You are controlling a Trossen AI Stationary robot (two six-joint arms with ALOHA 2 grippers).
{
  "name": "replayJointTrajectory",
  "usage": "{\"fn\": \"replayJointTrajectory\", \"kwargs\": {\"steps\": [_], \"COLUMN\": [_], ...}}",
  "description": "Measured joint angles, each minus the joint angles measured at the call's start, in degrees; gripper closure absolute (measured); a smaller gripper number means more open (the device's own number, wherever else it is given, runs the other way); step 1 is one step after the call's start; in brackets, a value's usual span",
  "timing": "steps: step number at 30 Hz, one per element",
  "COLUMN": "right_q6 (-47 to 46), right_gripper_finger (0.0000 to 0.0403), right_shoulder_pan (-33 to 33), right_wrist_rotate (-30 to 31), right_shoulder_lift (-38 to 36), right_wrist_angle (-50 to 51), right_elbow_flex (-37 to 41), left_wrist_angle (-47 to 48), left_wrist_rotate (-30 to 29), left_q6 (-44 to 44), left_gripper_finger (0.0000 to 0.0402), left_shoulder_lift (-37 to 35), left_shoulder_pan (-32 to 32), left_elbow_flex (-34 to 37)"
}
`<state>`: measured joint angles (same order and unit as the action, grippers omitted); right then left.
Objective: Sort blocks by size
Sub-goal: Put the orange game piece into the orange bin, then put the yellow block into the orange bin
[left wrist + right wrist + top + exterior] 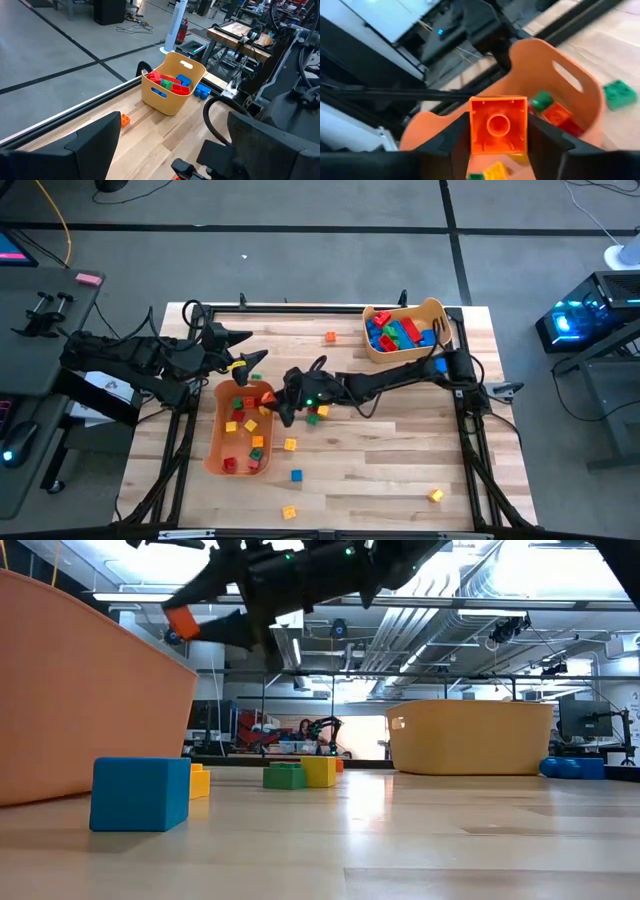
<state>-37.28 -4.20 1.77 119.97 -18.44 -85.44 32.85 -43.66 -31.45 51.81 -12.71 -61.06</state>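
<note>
My right gripper (272, 400) reaches from the table's right and is shut on a small orange cube (498, 125), which it holds over the low orange bin (215, 442) at the left. This bin holds several small cubes in red, yellow and green. The cube also shows in the low view (182, 620), above the bin's wall (90, 690). My left gripper (250, 348) is open and empty, just beyond the bin's far end. A tan bin (432, 312) at the far right holds larger red, blue and green bricks. My right gripper pinches the orange cube by two opposite sides (472, 127) between its two fingers. The cube's hollow face (498, 124) is turned toward the wrist camera. The fingers slant down from the table's right. The cube is lifted clear, above the low bin's right rim.
Loose small cubes lie on the table: orange (330, 336) at the far side, green (312, 418) and red (322, 410) under my right arm, yellow (290, 444), blue (296, 475), yellow (289, 511) and yellow (436, 495) toward the near edge.
</note>
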Motion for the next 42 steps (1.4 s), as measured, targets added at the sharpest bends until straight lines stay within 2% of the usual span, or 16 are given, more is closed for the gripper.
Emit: {"fn": "replayJointTrajectory", "kwargs": {"steps": [9,14,16,18,22,24,28,32,34,37,42], "right_q6": [-0.19,0.28,2.45,7.64,20.00,24.87,25.40,20.63,19.92,21.86,24.29], "right_gripper_finger": [0.0147,0.0122,0.0121,0.0121,0.0122,0.0122,0.0122,0.0122,0.0122,0.0122,0.0122], "right_shoulder_pan": [-0.36,1.18,2.02,2.45,1.57,0.19,-2.75,-4.97,-5.28,-5.19,-4.29], "right_wrist_rotate": [-3.01,-10.48,-13.04,-13.05,-7.68,-4.36,-3.09,3.46,7.71,13.55,12.19], "right_shoulder_lift": [0.16,-0.22,-1.86,-4.28,-8.98,-10.71,-13.93,-14.11,-14.11,-13.82,-12.93], "right_wrist_angle": [-3.55,-0.40,4.82,13.71,36.06,43.03,38.48,28.38,23.04,22.15,21.75], "right_elbow_flex": [-0.01,-0.01,0.01,-0.04,-0.04,1.15,12.16,21.36,22.18,21.88,21.70], "left_wrist_angle": [-0.15,-0.15,-0.15,-0.14,-0.04,0.03,0.11,0.20,0.22,0.20,0.21], "left_wrist_rotate": [0.00,0.00,0.00,0.00,0.00,-0.02,-0.02,-0.20,-0.30,-0.42,-0.42], "left_q6": [0.01,0.01,0.01,0.02,0.08,0.14,0.19,0.16,0.17,0.03,0.02], "left_gripper_finger": [0.0050,0.0050,0.0050,0.0050,0.0050,0.0050,0.0050,0.0050,0.0050,0.0050,0.0050], "left_shoulder_lift": [-0.01,-0.02,-0.01,-0.01,-0.02,0.00,-0.01,0.00,0.00,0.00,0.00], "left_shoulder_pan": [0.00,-0.01,0.00,0.00,0.00,0.00,-0.01,0.00,0.00,0.00,0.00], "left_elbow_flex": [0.00,0.00,0.00,0.00,0.00,0.00,0.00,0.00,0.00,0.00,0.00]}}
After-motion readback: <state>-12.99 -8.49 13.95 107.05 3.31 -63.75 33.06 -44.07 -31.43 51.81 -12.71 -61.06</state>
